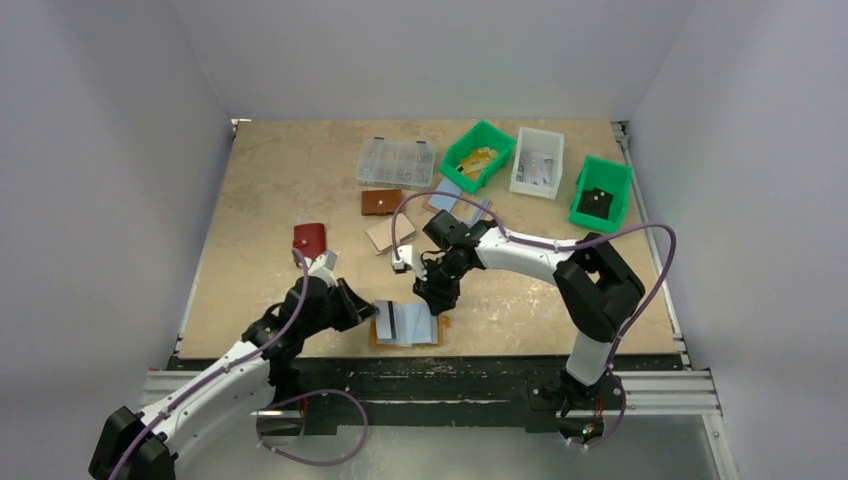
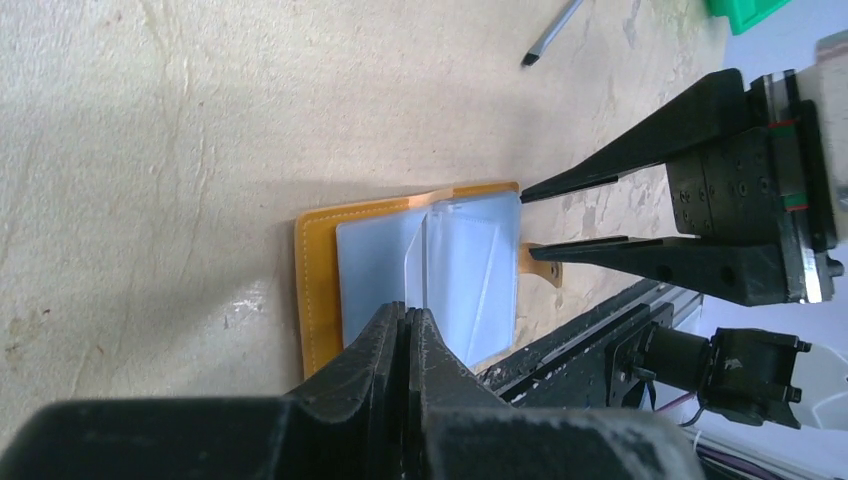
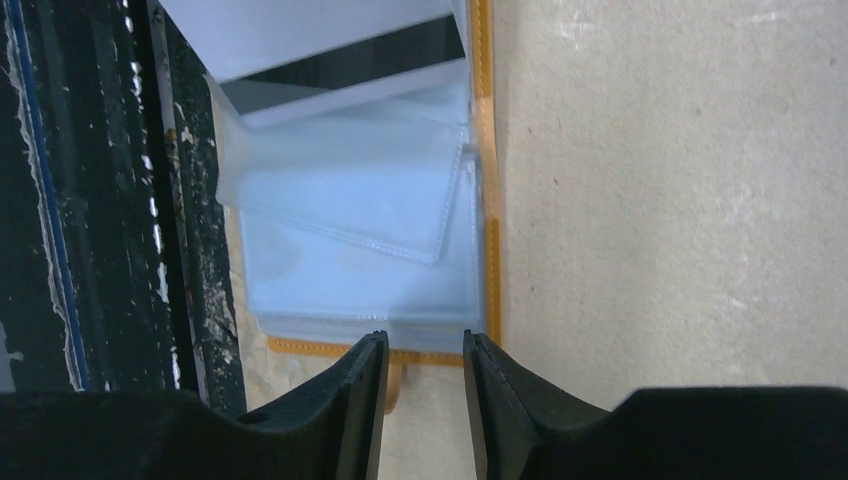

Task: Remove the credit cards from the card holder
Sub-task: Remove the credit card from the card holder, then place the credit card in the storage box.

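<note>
Top external view: four containers stand at the far side of the tan surface [image 1: 280, 180]. A clear plastic compartment box [image 1: 396, 162] holds small parts too fine to make out. Beside it, a green plastic bin [image 1: 478, 155] holds yellowish pieces, and a white plastic bin [image 1: 537, 162] holds small pale and dark items. A second green bin [image 1: 601, 193], furthest right, holds one dark flat object.

The mustard-yellow leather folding card holder [image 1: 377, 330] lies open and flat at the near edge of the surface, between the two arms and well apart from the bins. Its inside shows clear, pale blue sleeves, with one thin, silvery grey, dark-striped credit card out over them; whether more are inside cannot be told.

The left claw [image 1: 362, 308] is at the holder's left edge, jaws pressed tight together, tips pinching the edge of the grey, dark-striped card. The right claw [image 1: 437, 305] hangs at the holder's right edge, jaws narrowly apart and gripping nothing. In the left wrist view the holder's orange snap tab [image 2: 543, 265] sits just beside its fingertips.
</note>
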`<state>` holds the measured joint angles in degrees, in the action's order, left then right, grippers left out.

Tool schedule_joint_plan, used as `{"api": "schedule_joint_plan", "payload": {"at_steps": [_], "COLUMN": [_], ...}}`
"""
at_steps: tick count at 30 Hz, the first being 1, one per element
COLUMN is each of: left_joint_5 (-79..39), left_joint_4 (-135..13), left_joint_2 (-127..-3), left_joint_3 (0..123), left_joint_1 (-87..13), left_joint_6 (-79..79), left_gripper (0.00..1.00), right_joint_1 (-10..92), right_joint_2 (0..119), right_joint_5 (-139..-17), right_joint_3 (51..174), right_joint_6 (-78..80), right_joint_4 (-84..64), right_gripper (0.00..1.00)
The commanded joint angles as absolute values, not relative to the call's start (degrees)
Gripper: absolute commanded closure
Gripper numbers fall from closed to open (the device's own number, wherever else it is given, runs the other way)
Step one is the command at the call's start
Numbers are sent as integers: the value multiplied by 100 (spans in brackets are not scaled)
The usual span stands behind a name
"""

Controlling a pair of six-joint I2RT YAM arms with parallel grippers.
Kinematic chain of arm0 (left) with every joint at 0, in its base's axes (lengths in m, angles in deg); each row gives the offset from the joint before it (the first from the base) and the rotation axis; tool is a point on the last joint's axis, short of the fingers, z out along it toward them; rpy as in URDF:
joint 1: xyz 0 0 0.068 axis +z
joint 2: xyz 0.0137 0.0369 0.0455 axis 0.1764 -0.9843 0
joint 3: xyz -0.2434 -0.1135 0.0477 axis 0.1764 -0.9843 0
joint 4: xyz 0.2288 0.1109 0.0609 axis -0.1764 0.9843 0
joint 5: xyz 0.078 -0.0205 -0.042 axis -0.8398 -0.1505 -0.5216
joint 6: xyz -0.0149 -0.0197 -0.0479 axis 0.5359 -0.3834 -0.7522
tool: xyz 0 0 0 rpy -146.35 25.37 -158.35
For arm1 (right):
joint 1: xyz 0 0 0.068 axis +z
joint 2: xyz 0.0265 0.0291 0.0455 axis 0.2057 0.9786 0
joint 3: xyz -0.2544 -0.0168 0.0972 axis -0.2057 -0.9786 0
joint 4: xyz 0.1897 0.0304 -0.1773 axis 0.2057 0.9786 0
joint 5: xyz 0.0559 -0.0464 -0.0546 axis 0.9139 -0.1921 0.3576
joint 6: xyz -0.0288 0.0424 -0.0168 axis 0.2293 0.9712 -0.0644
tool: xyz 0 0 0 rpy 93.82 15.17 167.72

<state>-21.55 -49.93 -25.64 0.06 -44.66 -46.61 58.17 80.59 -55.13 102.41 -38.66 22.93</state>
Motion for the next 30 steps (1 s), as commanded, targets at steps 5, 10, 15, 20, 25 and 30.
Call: {"api": "schedule_joint_plan", "payload": {"at_steps": [5,10,15,20,25,30], "left_joint_5": [-2350,-2192,-1991,-1214,-695,-668], "left_joint_4": [-5199,-5767,-6395,-7311,-7573,-7425], "left_joint_2": [-2879,-2757,-2904,-3288,-3694,-4186], "left_joint_3": [543,668,931,1161,1520,2077], "left_joint_1": [-4440,-4444,-4444,-4453,-4495,-4924], "left_joint_6": [-3952,-3324,-2792,-2432,-1957,-1221], "left_gripper": [100,100,100,100,100,100], "right_joint_1": [5425,5248,5205,5039,4942,4863], "right_joint_2": [7339,6702,6202,6251,6089,5944], "right_joint_5": [-5010,-4555,-4424,-3860,-3363,-3251], "right_joint_3": [10171,10162,10398,11112,11454,11473], "right_joint_6": [-4232,-4453,-5088,-5948,-6136,-6271], "right_joint_4": [2740,2695,2891,3685,3869,4119], "right_gripper": [57,54,39,30,26,26]}}
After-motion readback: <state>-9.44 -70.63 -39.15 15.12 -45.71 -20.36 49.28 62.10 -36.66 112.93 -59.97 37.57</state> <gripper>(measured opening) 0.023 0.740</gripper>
